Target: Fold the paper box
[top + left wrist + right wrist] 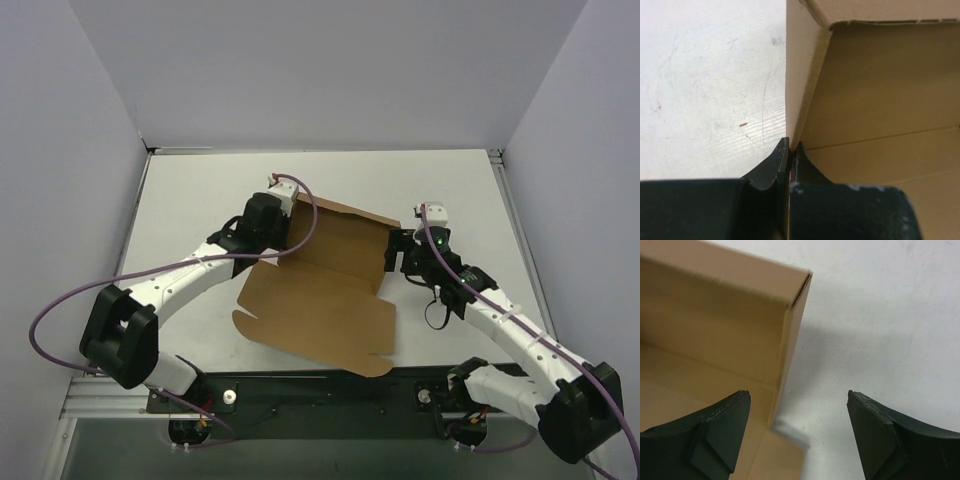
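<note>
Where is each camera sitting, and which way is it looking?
Top external: above and behind, looking down at both arms, the table and the paper box.
Left wrist: on the left arm, facing the left end effector pinching a box wall.
Right wrist: on the right arm, facing a box corner past the open right end effector.
All share the box.

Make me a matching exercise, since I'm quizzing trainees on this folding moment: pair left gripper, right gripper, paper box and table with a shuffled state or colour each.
Column one:
1. left gripper
2. right gripper
3. paper box
4. table

Column two:
A. white, lightly scratched
B. open, a box wall edge between its fingers
C. brown, walls raised, near panel lying flat
D. shut on a box wall

Pairs: 1-D; 2-B; 3-C; 4-A.
</note>
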Controlling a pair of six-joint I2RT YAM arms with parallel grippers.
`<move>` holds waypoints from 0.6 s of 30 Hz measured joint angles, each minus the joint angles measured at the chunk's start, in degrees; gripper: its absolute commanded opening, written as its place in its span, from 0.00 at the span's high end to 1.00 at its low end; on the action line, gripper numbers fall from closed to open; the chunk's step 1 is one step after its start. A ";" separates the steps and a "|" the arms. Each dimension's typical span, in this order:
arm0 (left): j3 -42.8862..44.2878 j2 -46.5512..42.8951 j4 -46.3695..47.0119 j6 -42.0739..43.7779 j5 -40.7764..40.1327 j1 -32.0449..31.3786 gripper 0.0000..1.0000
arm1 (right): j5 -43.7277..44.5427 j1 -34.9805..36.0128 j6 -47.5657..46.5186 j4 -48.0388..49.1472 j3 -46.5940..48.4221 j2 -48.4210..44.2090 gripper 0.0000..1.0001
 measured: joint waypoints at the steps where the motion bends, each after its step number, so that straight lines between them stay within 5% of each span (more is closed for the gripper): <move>1: 0.94 0.55 -1.51 0.20 0.20 0.24 1.00 | -1.40 0.26 0.02 -2.03 0.35 -1.49 0.19; 10: 11.28 6.47 -16.39 4.59 4.66 1.31 1.00 | -14.95 1.22 -1.68 -17.05 7.21 -10.23 0.19; 18: 19.74 12.48 -28.89 12.63 14.49 1.29 1.00 | -18.14 1.25 -8.37 -19.85 19.56 3.56 0.25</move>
